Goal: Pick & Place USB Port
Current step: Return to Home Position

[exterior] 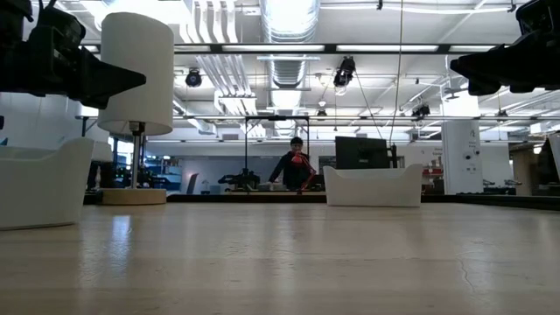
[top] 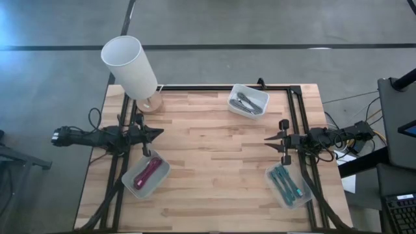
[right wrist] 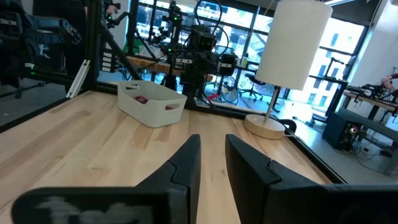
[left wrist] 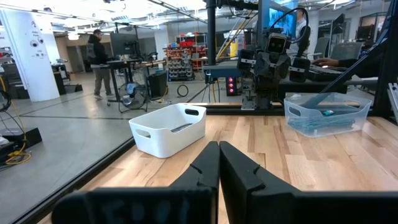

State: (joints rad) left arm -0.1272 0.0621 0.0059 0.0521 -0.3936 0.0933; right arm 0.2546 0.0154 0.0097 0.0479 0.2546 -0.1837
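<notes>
now left claw [top: 160, 133] closed, right claw [top: 267, 139] slightly parted, both empty.

The counter [top: 214, 162] is pale wood in plank stripes, edged by a black frame [top: 227, 87]. The lamp [top: 130, 62] has a white shade and a tan wooden base. The off-white left bin [top: 164, 166] holds red cables [top: 149, 173], the clear right bin [top: 270, 174] teal-blue cables [top: 286, 182], and the white far bin [top: 262, 95] grey cables [top: 246, 102]. The 2 arms are black.

lamp [top: 130, 65] — far-left tbl [top: 214, 162] corner | person [exterior: 296, 166] — bkgd
</notes>
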